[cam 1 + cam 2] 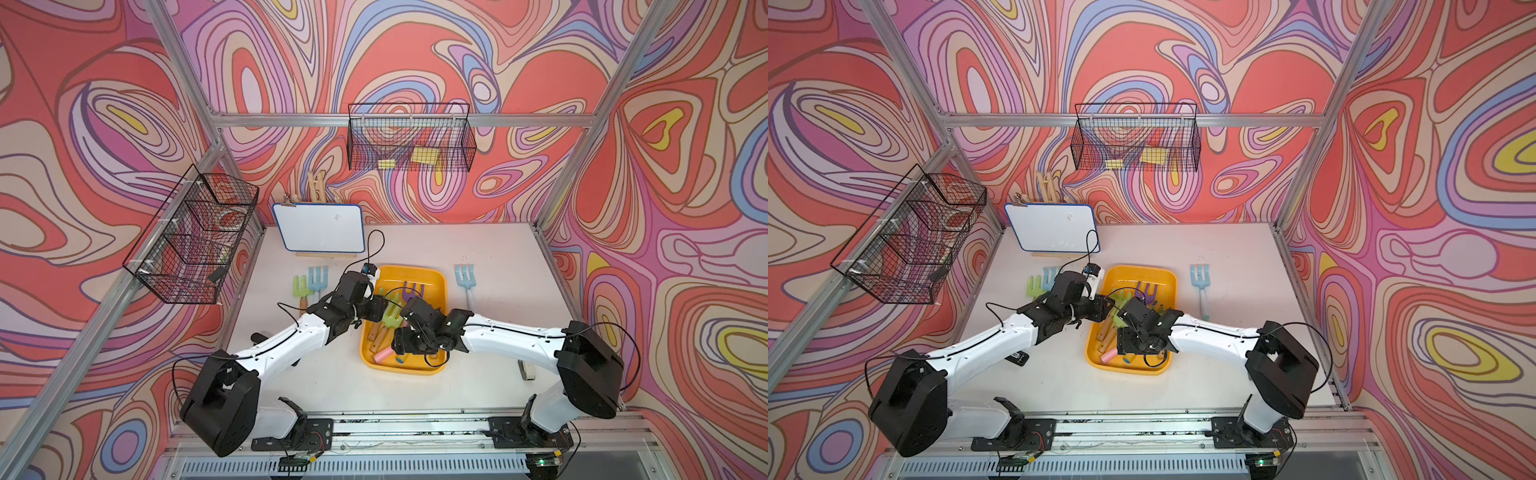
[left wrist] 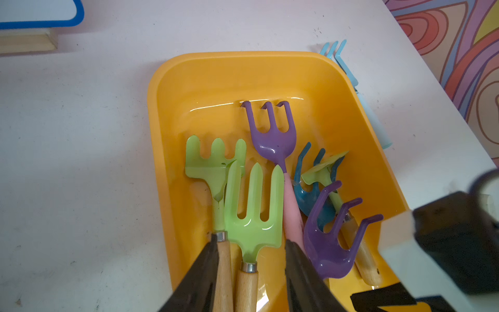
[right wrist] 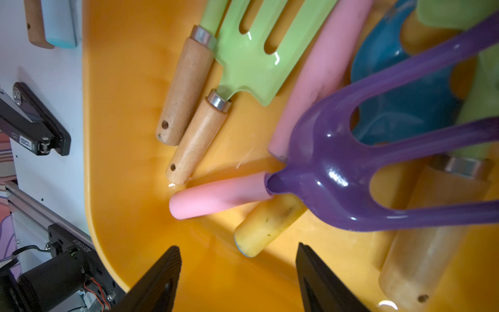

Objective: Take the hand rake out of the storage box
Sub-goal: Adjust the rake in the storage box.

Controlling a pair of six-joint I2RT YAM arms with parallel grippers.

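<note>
Left wrist view: left gripper (image 2: 251, 237), jaws half-spread either side of green wooden-handled hand rake (image 2: 253, 224); right gripper (image 3: 237, 245), jaws wide apart, empty, over yellow-orange plastic storage box (image 3: 108, 135).

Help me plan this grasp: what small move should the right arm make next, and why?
Probably roll the right gripper so its open jaws cross the pink handle of the purple rake. That rake lies topmost in the storage box, but its handle runs along the line between the jaws.
</note>
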